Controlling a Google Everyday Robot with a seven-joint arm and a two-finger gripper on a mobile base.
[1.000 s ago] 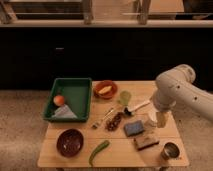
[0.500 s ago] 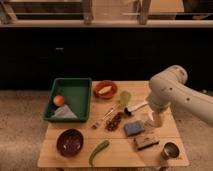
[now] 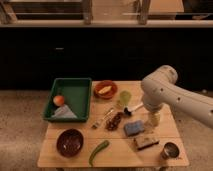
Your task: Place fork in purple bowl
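Since the arm (image 3: 161, 89) swung left, jaws sit over the right worktop (image 3: 120, 154); I can't tell their opening. Fork (image 3: 103, 119) untouched, purple bowl (image 3: 70, 142) waiting.

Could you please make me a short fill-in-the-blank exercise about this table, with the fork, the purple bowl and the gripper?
1. The fork lies on the ____, not in the purple bowl.
2. The round orange object sits inside the green ____.
3. The gripper hangs near the blue ____, away from the fork.
Missing words: table; tray; sponge.
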